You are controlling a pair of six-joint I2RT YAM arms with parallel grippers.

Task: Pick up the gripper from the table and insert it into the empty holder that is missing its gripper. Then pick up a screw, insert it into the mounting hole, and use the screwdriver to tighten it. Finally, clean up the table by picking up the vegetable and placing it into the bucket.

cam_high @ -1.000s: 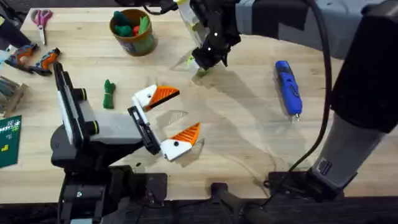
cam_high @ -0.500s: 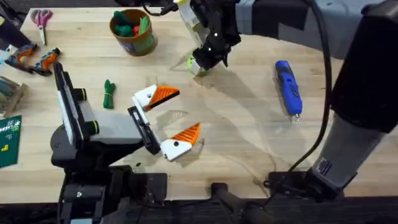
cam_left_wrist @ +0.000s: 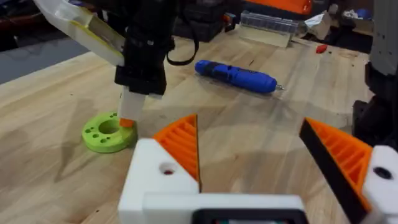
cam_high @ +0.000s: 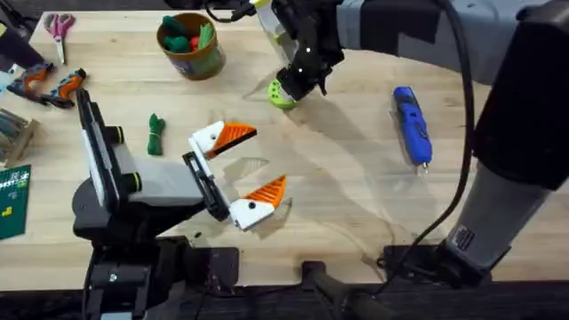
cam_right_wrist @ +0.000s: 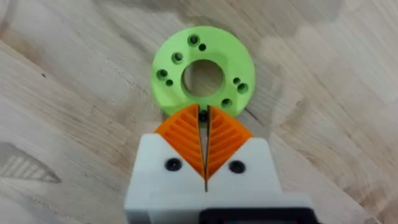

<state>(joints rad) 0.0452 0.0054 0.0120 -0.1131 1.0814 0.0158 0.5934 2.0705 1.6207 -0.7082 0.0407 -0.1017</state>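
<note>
Right pincer (cam_right_wrist: 204, 146), orange pads nearly shut at the rim of the lime-green ring-shaped disc (cam_right_wrist: 203, 70); light, slippery, easily dropped.

Bench (cam_high: 356, 196): light wood butcher-block top with visible plank seams and grain, evenly lit, soft shadows. Far left corner: pink-handled scissors (cam_high: 60, 25). Left edge: orange-and-black hand tool (cam_high: 49, 84), below it a green printed card (cam_high: 13, 200) at the near left. Beyond the bench's far side, in the left wrist view: a clear plastic tray (cam_left_wrist: 267, 28), dark cluttered equipment, grey floor at one side.
</note>
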